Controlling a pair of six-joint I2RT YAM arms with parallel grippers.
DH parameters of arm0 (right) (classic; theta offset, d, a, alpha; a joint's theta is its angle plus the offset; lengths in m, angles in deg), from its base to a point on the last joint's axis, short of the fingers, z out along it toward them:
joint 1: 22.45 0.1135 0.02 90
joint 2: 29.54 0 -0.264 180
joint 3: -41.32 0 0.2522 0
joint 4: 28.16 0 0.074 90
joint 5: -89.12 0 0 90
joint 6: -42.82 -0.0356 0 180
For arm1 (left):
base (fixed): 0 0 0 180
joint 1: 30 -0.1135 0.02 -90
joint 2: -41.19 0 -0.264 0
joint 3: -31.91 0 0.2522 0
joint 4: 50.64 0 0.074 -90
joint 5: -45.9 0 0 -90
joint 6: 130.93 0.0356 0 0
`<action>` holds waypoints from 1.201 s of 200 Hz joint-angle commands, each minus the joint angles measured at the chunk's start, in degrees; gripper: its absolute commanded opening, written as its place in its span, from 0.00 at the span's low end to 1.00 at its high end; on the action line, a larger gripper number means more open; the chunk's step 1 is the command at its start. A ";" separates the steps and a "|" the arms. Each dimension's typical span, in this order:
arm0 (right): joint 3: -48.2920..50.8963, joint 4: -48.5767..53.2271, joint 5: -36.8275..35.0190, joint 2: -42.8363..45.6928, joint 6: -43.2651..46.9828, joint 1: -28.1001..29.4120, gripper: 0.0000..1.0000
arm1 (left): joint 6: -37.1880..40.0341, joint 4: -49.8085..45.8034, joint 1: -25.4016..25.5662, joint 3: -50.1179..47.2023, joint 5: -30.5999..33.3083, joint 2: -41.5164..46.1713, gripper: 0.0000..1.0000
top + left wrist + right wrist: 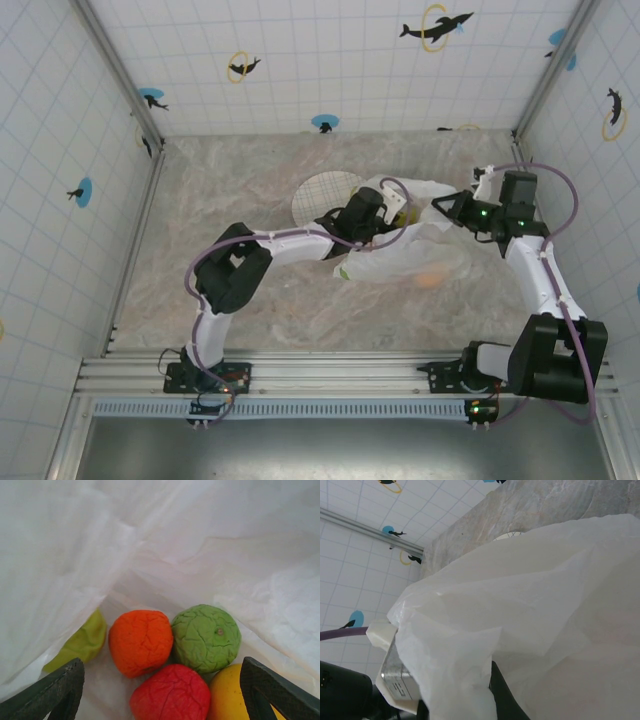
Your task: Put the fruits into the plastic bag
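We see the left gripper (161, 680) spread wide inside the plastic bag (200, 555), 5 fruits (140, 641) clustered ahead of it, right gripper (441, 208) pinching the bag's edge

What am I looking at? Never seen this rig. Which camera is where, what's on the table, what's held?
Two robot arms bolted at a table edge. Overhead camera: the left arm reaches into the plastic bag; the right gripper seems to pinch the bag's edge. A white plate lies beside it. Left wrist camera, inside the bag: the left gripper is open and empty, near orange, green, red and yellow fruits. Right wrist camera: crinkled bag close up.
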State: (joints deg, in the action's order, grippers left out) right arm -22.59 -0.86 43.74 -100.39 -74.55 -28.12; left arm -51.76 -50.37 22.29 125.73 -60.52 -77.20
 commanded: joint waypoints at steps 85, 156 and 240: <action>-1.75 7.66 -5.93 -1.48 9.62 -1.37 0.00 | -5.08 2.82 -4.76 -10.77 -5.70 17.36 0.86; -0.67 6.59 -5.51 -1.85 9.42 -1.36 0.00 | -11.56 3.02 -8.85 -23.60 -3.75 32.75 0.88; -1.59 5.71 -5.42 -2.63 8.77 -1.29 0.00 | -20.17 -8.97 -12.30 -28.50 2.98 31.76 0.84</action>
State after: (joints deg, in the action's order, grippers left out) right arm -22.31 5.59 38.34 -102.68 -65.81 -29.26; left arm -67.56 -56.36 9.97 95.85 -53.49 -40.43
